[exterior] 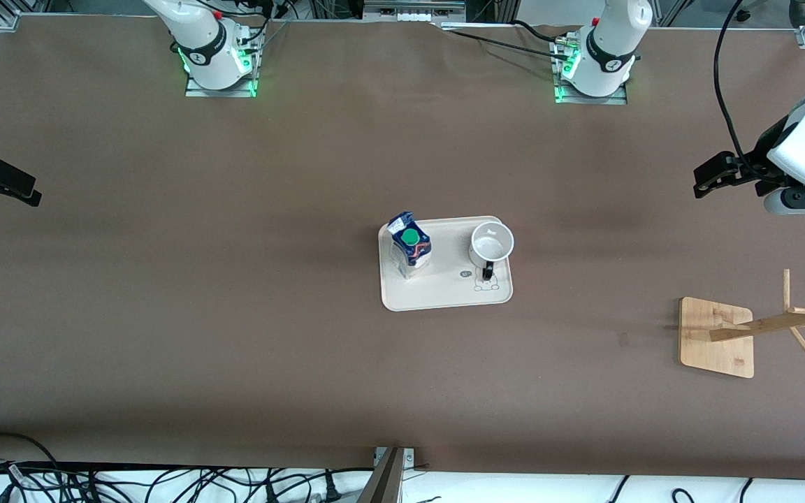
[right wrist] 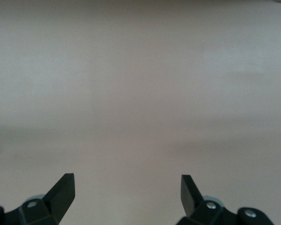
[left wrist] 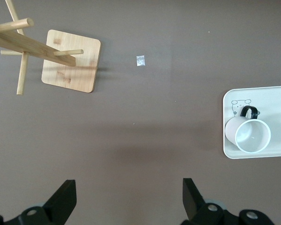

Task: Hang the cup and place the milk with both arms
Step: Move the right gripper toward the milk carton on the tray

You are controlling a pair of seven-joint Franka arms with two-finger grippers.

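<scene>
The white cup (exterior: 491, 243) stands upright on a cream tray (exterior: 444, 288) at the table's middle, its black handle toward the front camera. The milk carton (exterior: 410, 246), blue-topped with a green cap, stands on the same tray toward the right arm's end. My left gripper (exterior: 706, 183) is open and empty, up over bare table at the left arm's end. In the left wrist view the gripper (left wrist: 129, 197) sees the cup (left wrist: 252, 136) and tray (left wrist: 228, 117) well apart from it. My right gripper (exterior: 25, 194) is open and empty over bare table at the right arm's end, as the right wrist view (right wrist: 127, 192) shows.
A wooden cup rack with a square base (exterior: 715, 337) and pegged post (exterior: 780, 323) stands toward the left arm's end, nearer the front camera than the tray; it also shows in the left wrist view (left wrist: 70, 61). A small pale scrap (left wrist: 140, 60) lies on the brown table beside it.
</scene>
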